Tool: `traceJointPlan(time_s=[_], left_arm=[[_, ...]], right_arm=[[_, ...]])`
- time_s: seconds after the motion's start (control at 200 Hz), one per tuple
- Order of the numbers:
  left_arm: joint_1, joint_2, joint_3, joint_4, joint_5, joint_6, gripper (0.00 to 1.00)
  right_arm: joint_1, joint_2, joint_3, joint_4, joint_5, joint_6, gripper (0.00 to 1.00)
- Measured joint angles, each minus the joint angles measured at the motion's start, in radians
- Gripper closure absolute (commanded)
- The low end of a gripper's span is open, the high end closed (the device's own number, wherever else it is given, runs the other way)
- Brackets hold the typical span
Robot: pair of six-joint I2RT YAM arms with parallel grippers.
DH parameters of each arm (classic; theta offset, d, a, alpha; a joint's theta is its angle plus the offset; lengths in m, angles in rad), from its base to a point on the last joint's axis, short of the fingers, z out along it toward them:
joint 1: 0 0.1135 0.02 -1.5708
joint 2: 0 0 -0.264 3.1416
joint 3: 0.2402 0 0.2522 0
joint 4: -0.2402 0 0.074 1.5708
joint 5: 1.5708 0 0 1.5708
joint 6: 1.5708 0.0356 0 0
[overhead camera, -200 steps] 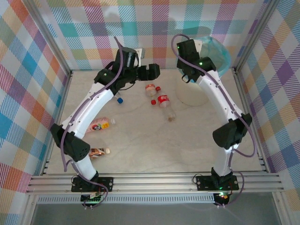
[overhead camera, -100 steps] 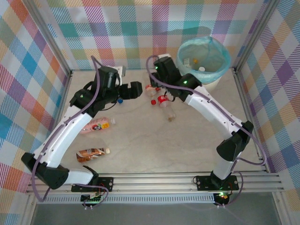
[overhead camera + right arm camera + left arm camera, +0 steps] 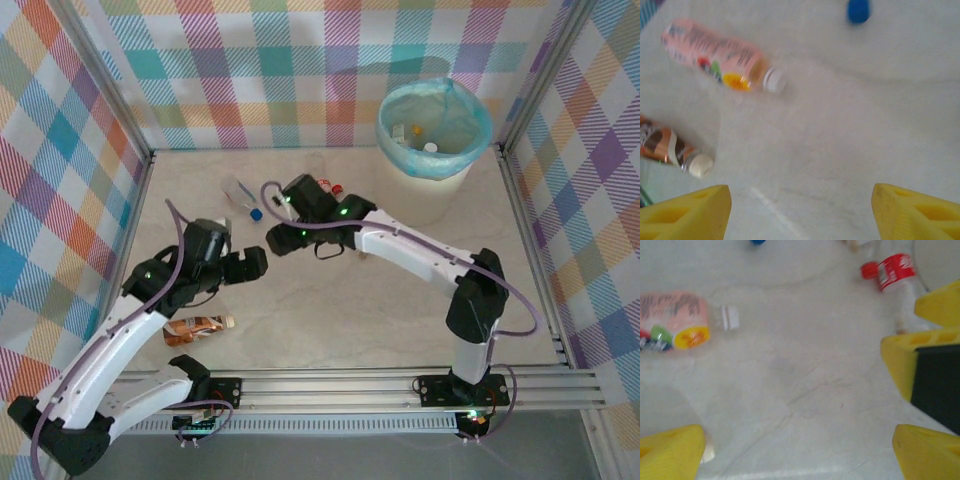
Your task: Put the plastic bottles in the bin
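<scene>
- Bin [image 3: 481,122] stood in the far right corner of the table [image 3: 400,300]. Its teal liner [image 3: 447,92] was folded over the rim, and a couple of bottles [image 3: 401,131] lay inside. Part of the job looked done.
- Left gripper [image 3: 247,265] hung well above the left half of the table with its jaws spread wide and nothing between them. It looked ready for a pick.
- Pink-label bottle [image 3: 675,322] lay on its side ahead of that gripper, white cap toward the table's middle. It was likely the nearest target.
- Right gripper [image 3: 283,240] hung near the table's middle, just beside the left one. Its jaws were apart and empty, over bare surface.
- Brown-label bottle [image 3: 197,327] lay flat by the near left corner, well apart from the bin.
- Clear bottle [image 3: 243,192] with a blue cap [image 3: 257,213] lay toward the far edge, left of middle. Red-label bottle [image 3: 897,275] rested nearer the middle.
- All loose bottles lay flat, so a pinch across the body should suit them. They are not all crushed, but they may slip or spring.
- Both grippers crowded one patch and risked fouling each other. The right arm is nearer the bin, so it is better placed for drops.
</scene>
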State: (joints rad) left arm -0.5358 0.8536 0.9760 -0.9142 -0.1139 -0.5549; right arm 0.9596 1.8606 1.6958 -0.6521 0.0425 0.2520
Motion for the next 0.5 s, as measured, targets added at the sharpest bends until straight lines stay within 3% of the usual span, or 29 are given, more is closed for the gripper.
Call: traceJointPlan(time_s=[0.23, 0.5], left_arm=[[0.002, -0.088, -0.148, 0.012, 0.000, -0.106, 0.06], [0.002, 0.011, -0.188, 0.097, 0.040, -0.135, 0.06]], right_arm=[[0.014, 0.053, -0.018, -0.008, 0.056, -0.037, 0.25], [-0.145, 0.053, -0.021, -0.076, 0.187, -0.026, 0.12]])
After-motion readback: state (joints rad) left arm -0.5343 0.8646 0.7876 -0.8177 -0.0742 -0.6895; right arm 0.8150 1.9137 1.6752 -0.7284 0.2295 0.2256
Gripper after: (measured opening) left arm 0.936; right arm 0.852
